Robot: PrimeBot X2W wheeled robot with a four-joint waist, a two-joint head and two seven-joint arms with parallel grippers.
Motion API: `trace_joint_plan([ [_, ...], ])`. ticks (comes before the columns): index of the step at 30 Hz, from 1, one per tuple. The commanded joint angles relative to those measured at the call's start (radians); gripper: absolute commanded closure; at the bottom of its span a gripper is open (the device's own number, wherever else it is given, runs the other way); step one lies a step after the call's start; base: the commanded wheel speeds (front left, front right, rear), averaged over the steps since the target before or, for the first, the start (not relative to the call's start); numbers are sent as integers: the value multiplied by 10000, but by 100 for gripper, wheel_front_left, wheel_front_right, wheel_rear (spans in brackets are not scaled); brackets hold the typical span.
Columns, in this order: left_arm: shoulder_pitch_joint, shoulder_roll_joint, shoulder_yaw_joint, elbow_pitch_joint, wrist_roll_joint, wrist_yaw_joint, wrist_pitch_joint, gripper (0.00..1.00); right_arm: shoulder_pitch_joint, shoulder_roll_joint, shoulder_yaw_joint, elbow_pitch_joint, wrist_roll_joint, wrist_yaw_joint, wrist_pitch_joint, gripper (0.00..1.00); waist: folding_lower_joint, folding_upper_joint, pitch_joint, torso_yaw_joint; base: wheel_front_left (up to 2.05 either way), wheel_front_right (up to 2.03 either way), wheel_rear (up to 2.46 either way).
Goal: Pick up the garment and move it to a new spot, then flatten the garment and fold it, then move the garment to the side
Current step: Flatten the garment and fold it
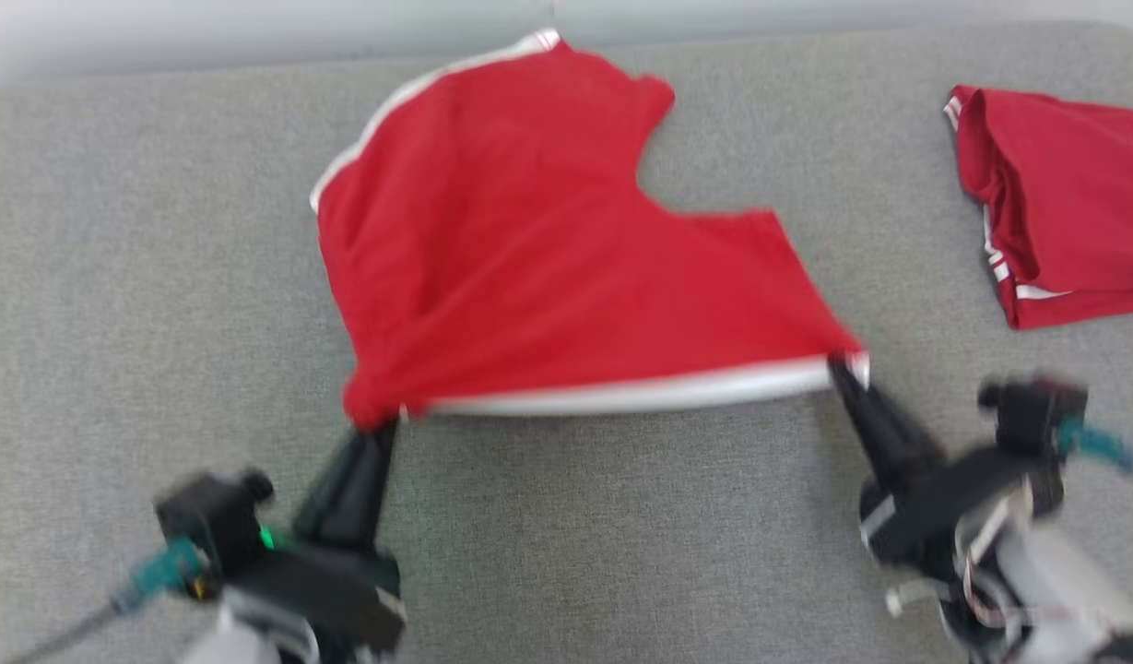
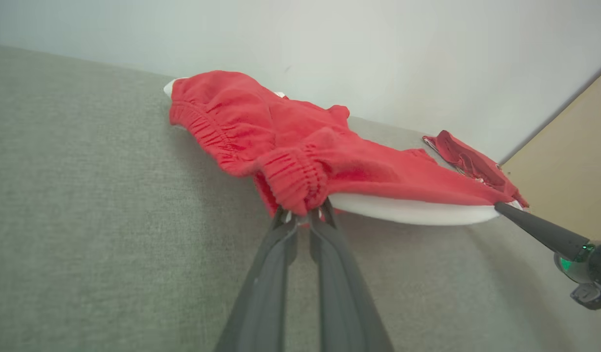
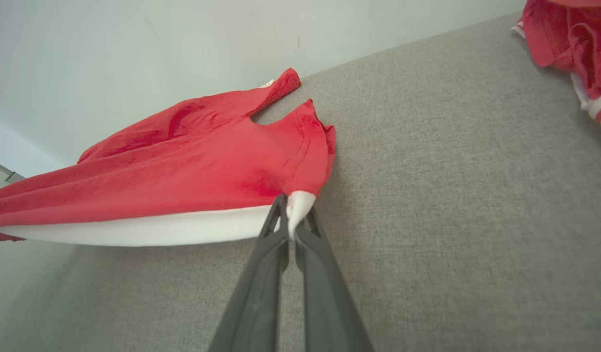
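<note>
The garment (image 1: 529,258) is a pair of red shorts with white trim, spread over the grey cushion in the middle of the head view. Its near edge, a white band, is stretched between both grippers. My left gripper (image 1: 382,422) is shut on the bunched elastic waistband corner at the lower left, seen close up in the left wrist view (image 2: 302,215). My right gripper (image 1: 843,369) is shut on the white-edged corner at the lower right, which the right wrist view shows pinched between the tips (image 3: 293,222). The garment (image 2: 290,146) lifts slightly off the surface along that edge (image 3: 183,171).
A second red garment (image 1: 1064,203) with white stripes lies folded at the far right of the grey cushion (image 1: 160,277). A pale wall (image 2: 378,49) runs along the cushion's back edge. A tan panel (image 2: 574,146) stands at the right in the left wrist view.
</note>
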Motion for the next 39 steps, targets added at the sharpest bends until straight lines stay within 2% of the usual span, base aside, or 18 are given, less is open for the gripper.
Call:
trace_joint_plan([
  [1,426,-113,68,43,230,-47,-28,100,515,-53,-162,-109,-63,-28,7,100,2,3,-245,27,0,0,0],
  [9,2275,-511,208,396,971,-516,-27,100,3889,512,-1446,-1364,-494,-28,458,100,2,3,-807,226,0,0,0],
  [13,2750,-519,179,416,1239,-571,-27,100,5139,911,-2196,-2069,-781,-28,812,100,2,3,-954,322,0,0,0],
  [20,2831,-616,313,287,1446,-653,-27,100,5802,1547,-3392,-3173,-1298,-28,1377,100,2,3,-1026,419,0,0,0],
  [25,2601,-855,470,132,1754,-858,-27,100,5129,1851,-4063,-3693,-1479,-28,1881,100,2,3,-1156,570,0,0,0],
  [28,2255,-1006,386,195,1966,-983,-25,100,4476,1789,-4313,-3707,-1548,-28,2184,100,2,3,-1154,767,0,0,0],
  [33,1331,-1199,217,516,2082,-1223,85,100,2817,1628,-4453,-3203,-1710,-28,2688,100,2,3,-950,1134,0,0,0],
  [39,19,-1606,192,1185,2000,-1419,183,100,495,1469,-4228,-1885,-2063,-28,3009,100,2,3,-360,1673,0,0,0],
])
